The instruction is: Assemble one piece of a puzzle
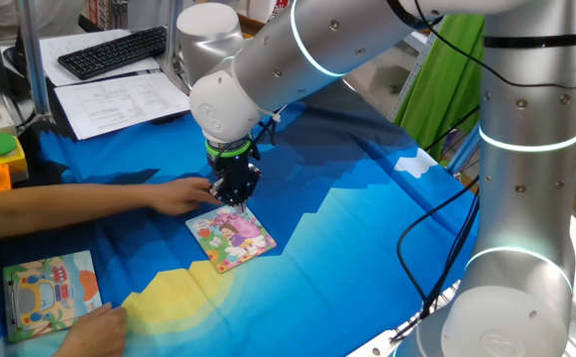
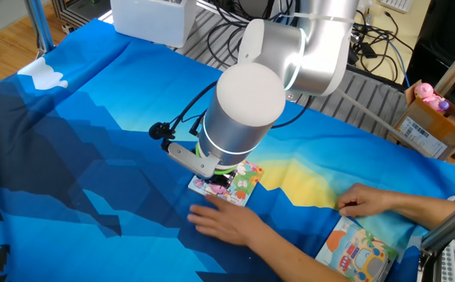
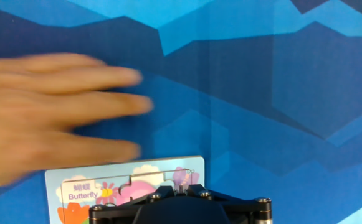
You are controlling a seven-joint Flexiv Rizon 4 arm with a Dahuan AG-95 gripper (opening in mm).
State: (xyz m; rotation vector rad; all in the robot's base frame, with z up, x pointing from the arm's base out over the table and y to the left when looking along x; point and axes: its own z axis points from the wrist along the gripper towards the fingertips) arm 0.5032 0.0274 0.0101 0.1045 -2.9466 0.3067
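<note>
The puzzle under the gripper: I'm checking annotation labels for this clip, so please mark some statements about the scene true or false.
1. The gripper is down over the puzzle. True.
2. The puzzle shows a cartoon vehicle in an orange border. False: it shows a cartoon girl; the orange-bordered board lies apart.
3. A person's hand rests beside the puzzle. True.
4. The gripper's jaws are spread wide. False: they are shut.
5. The tablecloth is plain red. False: it is blue with a yellow patch.
</note>
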